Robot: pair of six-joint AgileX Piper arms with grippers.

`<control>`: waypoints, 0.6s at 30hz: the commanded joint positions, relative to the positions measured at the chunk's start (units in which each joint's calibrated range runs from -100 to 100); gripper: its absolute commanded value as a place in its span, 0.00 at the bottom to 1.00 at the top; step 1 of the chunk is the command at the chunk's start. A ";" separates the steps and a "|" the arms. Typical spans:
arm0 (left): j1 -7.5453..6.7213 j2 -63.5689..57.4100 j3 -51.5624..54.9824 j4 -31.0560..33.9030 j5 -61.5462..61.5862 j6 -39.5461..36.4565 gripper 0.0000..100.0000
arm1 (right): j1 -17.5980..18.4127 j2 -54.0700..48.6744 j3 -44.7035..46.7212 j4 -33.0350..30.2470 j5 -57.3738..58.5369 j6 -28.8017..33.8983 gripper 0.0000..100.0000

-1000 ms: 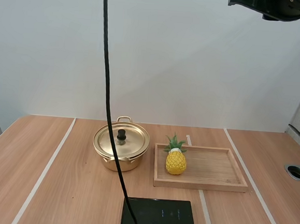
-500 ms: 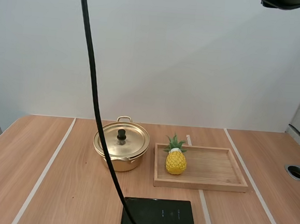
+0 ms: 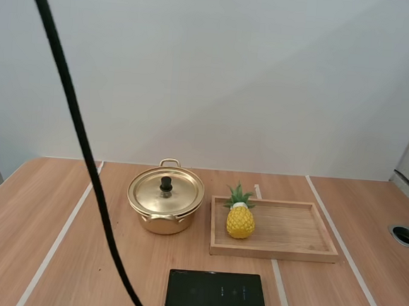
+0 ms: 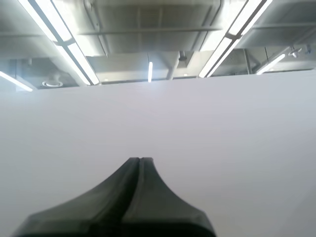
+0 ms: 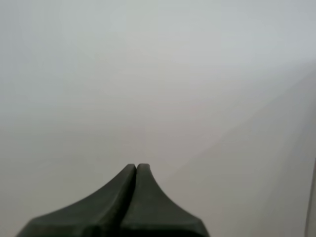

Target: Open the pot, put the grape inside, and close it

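The left gripper [image 4: 140, 160] and right gripper [image 5: 136, 167] are clenched empty. The lidded pot [image 3: 164, 205] sits beside a wooden tray [image 3: 274, 253] holding a pineapple [image 3: 239, 221].

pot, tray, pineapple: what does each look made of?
Pot: likely thin metal, gold-toned and glossy. Its lid reflects light and carries a black knob, possibly plastic.
Tray: wood, matte, with visible grain.
Pineapple: probably moulded plastic or rubber, with an even yellow, patterned skin and green leaves.
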 commanded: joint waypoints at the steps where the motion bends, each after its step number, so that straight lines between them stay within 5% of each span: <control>1: -0.02 -4.54 4.92 0.36 -4.73 -0.65 0.00 | -0.27 -3.62 5.16 0.34 -2.49 -0.32 0.00; 10: -0.02 -15.21 13.77 1.55 -11.73 -0.65 0.00 | -0.27 -16.58 22.19 3.93 -11.23 -0.62 0.00; 18: -0.02 -17.63 18.41 3.52 -14.70 -1.96 0.00 | -0.27 -23.90 27.19 5.80 -11.38 -3.37 0.00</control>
